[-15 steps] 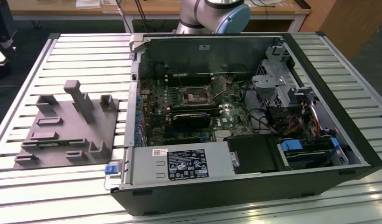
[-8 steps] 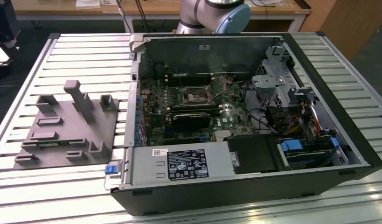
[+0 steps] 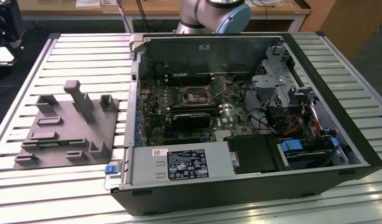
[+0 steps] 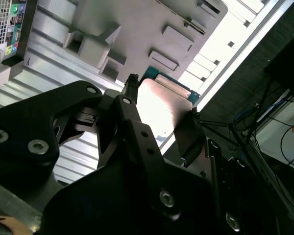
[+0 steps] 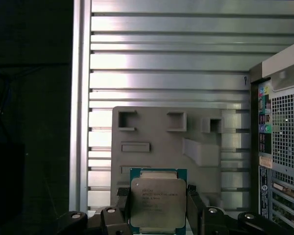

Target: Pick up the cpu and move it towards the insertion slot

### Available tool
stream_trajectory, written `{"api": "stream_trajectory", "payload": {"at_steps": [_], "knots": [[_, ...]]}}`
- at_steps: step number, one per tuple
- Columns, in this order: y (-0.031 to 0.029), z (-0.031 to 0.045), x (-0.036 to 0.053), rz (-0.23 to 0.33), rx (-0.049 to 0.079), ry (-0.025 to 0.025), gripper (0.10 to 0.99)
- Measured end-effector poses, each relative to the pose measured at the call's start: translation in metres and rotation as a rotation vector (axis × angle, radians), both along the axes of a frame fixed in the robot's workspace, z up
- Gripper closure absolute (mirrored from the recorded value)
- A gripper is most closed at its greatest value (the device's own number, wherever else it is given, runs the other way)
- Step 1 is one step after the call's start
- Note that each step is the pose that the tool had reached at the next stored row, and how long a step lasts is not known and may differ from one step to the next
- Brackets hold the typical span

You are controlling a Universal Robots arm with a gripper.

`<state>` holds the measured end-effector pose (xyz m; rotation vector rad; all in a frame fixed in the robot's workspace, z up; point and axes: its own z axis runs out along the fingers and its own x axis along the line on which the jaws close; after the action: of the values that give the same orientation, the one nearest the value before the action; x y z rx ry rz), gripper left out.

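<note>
Cpu (image 5: 158,208) being gripped between the gripper's (image 5: 158,193) closed fingers, hanging clear of the grey fixture (image 5: 166,142), case wall (image 3: 133,116) standing between fixture and slot (image 3: 196,97)

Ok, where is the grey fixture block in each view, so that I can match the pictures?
Exterior view: the grey fixture block sits on the slatted table, at the exterior view's left of the computer case.
First wrist view: beyond the cpu held in the gripper.
Second wrist view: also beyond the held cpu.
Shared landmark: the computer case.
</note>
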<state>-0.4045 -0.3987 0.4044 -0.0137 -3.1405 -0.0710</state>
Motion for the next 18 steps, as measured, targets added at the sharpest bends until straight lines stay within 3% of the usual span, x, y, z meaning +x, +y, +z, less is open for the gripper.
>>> {"api": "stream_trajectory", "payload": {"at_steps": [18], "knots": [[0.0000, -0.0001, 0.0184, 0.000, 0.000, -0.0001, 0.541]]}}
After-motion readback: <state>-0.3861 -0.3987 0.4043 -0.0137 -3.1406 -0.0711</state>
